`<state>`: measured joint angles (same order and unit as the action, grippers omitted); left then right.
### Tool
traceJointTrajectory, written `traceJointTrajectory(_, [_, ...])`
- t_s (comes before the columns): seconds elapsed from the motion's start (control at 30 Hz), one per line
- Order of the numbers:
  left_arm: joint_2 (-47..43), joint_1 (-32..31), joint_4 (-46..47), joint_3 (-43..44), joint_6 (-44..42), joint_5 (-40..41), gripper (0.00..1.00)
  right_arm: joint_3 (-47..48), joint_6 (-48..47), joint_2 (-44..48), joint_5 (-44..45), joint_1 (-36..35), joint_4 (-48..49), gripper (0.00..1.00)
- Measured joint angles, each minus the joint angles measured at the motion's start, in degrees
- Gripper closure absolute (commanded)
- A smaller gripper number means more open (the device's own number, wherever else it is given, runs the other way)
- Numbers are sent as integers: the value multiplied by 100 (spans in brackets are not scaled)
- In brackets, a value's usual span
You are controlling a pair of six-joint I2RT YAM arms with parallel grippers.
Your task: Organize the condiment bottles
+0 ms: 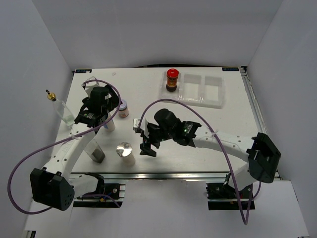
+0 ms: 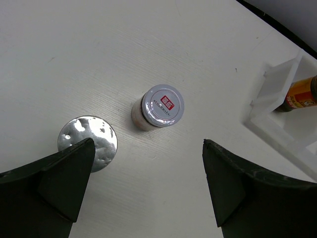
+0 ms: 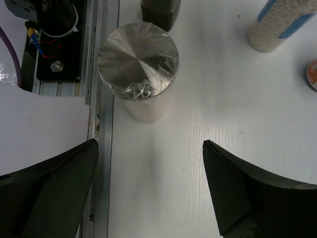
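Both grippers hang open over the table with nothing between their fingers. My left gripper [image 1: 101, 119] [image 2: 148, 142] hovers just short of the short pale-lidded jar [image 1: 123, 108] [image 2: 162, 105], with a shiny silver cap [image 2: 88, 143] at its left finger. The silver-capped bottle [image 1: 125, 152] [image 3: 138, 64] stands upright just ahead of my right gripper [image 1: 146, 142] [image 3: 151, 143]. The red-capped jar [image 1: 172, 79] [image 2: 299, 94] sits in the left compartment of the white tray [image 1: 213, 101]. Near the front left stands a dark-bottomed bottle [image 1: 96, 152] [image 3: 159, 10]. A tall gold-capped bottle [image 1: 59, 108] is at the left edge.
A bottle of white granules with a blue label [image 1: 110, 124] [image 3: 277, 25] stands under my left wrist. The table's metal front rail [image 3: 101, 124] runs close beside the silver-capped bottle. White walls enclose the table on three sides.
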<state>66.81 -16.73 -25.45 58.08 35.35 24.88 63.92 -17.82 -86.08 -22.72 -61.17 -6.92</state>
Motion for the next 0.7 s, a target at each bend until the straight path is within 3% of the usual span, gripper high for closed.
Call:
traceJointTrajectory(0.33, [-33, 0, 17, -31, -24, 2, 2, -35, 354, -1095, 26, -511, 922, 11])
traceJointTrajectory(0.57, [-175, 0, 20, -79, -22, 4, 2, -28, 754, -1797, 197, -675, 2166, 11])
traceJointTrajectory(0.67, [-216, 0, 17, -111, -17, 9, 2, -83, 1093, -1958, 216, -688, 2927, 24])
traceJointTrajectory(0.7, [-216, 0, 20, -111, -17, 9, 2, -103, 1196, -1989, 232, -697, 3126, 41])
